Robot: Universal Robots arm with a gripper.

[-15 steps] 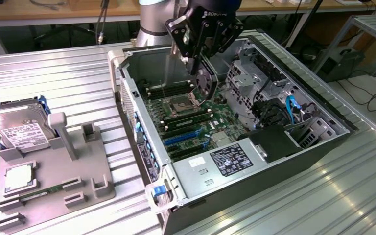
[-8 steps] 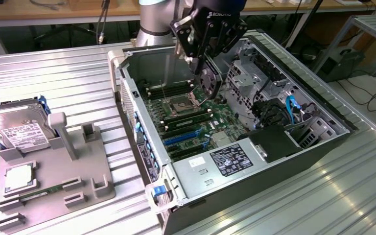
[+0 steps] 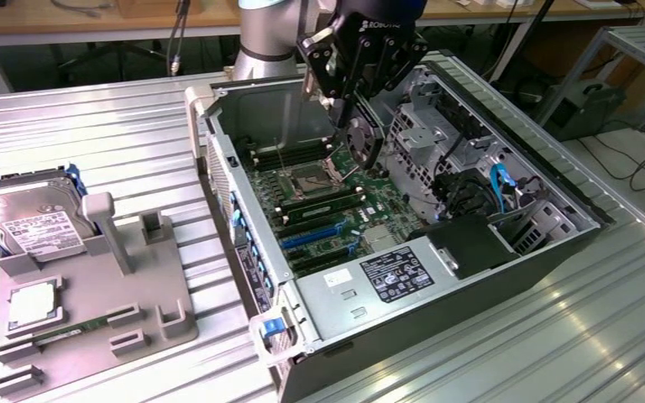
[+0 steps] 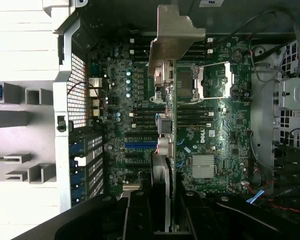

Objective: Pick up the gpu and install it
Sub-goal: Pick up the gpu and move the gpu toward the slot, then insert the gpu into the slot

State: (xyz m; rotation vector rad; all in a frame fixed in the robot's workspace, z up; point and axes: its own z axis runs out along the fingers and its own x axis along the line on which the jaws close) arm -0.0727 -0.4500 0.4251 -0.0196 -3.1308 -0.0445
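The claw (image 3: 348,88) is clamped on the graphics card (image 3: 363,134), which hangs just beneath it above the main board (image 3: 334,210) inside the open computer case (image 3: 547,252), so I judge a steady, untilted hold, lined up with the blue slot (image 3: 309,238) below, matters most.

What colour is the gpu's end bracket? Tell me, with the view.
Pale silver-grey bare metal. The bracket on the gpu shows best in the wrist view.

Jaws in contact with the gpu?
Touching. The wrist view shows the gpu edge-on between the jaws of the gripper, which press both its faces with no gap.
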